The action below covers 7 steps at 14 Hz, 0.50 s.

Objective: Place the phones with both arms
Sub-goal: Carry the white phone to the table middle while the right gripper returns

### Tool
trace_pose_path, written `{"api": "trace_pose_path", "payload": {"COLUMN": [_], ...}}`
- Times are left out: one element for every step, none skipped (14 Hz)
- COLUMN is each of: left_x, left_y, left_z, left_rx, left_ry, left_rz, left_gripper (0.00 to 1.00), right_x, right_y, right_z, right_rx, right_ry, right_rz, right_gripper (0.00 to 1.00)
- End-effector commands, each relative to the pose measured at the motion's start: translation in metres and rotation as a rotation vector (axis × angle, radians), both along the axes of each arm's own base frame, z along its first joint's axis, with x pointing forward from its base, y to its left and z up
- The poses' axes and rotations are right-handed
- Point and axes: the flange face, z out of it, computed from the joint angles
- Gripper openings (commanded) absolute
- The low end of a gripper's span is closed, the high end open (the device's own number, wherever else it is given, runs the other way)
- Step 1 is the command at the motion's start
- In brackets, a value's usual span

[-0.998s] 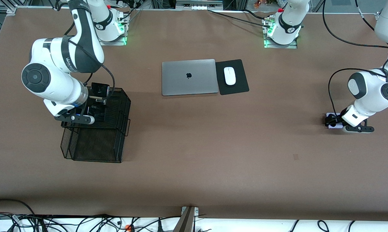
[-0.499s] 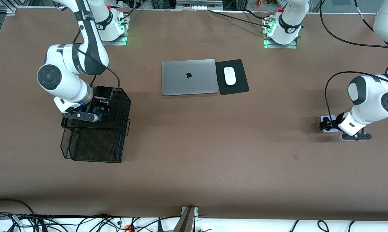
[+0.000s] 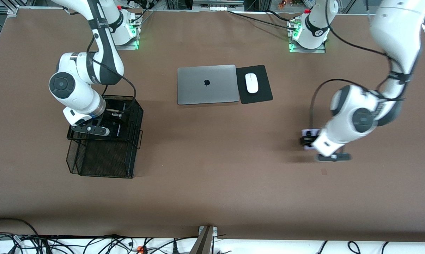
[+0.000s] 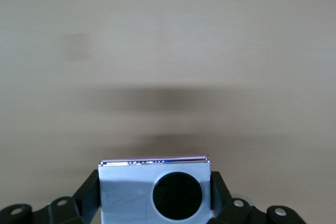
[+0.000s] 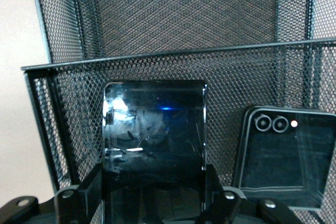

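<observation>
My right gripper reaches down into the upper tier of the black mesh basket, shut on a glossy black phone that stands upright between its fingers. Beside it, a squarish black flip phone with two lens rings leans against the mesh wall. My left gripper hangs over bare table toward the left arm's end, shut on the lavender-white flip phone. The left wrist view shows that phone with one black circle, clamped on both sides, and my left gripper above brown tabletop.
A closed grey laptop lies mid-table near the bases, with a white mouse on a black pad beside it. The basket's lower tier opens toward the front camera. Cables run along the table's front edge.
The left arm has carried the lavender-white phone from the table's end toward the middle. The right arm has shifted and lowered the black phone deeper into the basket.
</observation>
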Motion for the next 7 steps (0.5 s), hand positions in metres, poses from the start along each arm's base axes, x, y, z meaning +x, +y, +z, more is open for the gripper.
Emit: {"api": "trace_pose_path", "payload": {"left_x": [0.009, 0.006, 0.003, 0.0, -0.004, -0.011, -0.012], "left_y": [-0.084, -0.119, -0.147, -0.173, -0.192, -0.214, -0.234], "left_z": [-0.009, -0.013, -0.019, -0.021, -0.026, -0.031, -0.036], "left_rx": [-0.016, -0.022, -0.026, -0.026, -0.017, -0.01, -0.013], "left_ry": [0.001, -0.003, -0.003, -0.012, -0.019, -0.025, -0.034], "left_rz": [0.071, 0.087, 0.089, 0.075, 0.069, 0.056, 0.051], "left_gripper": [0.0, 0.0, 0.0, 0.0, 0.0, 0.0, 0.0], "right_x": [-0.001, -0.001, 0.0, 0.0, 0.001, 0.001, 0.002], "right_y": [0.003, 0.002, 0.002, 0.003, 0.004, 0.005, 0.007], "right_z": [-0.002, -0.004, -0.004, -0.006, -0.007, -0.007, -0.006], "right_rx": [-0.003, -0.007, -0.007, -0.01, -0.013, -0.014, -0.013], "right_ry": [-0.014, -0.012, -0.012, -0.015, -0.019, -0.021, -0.025], "right_rz": [-0.003, -0.005, -0.006, -0.004, -0.005, -0.004, -0.001], "right_gripper": [0.12, 0.18, 0.25, 0.34, 0.46, 0.57, 0.78]}}
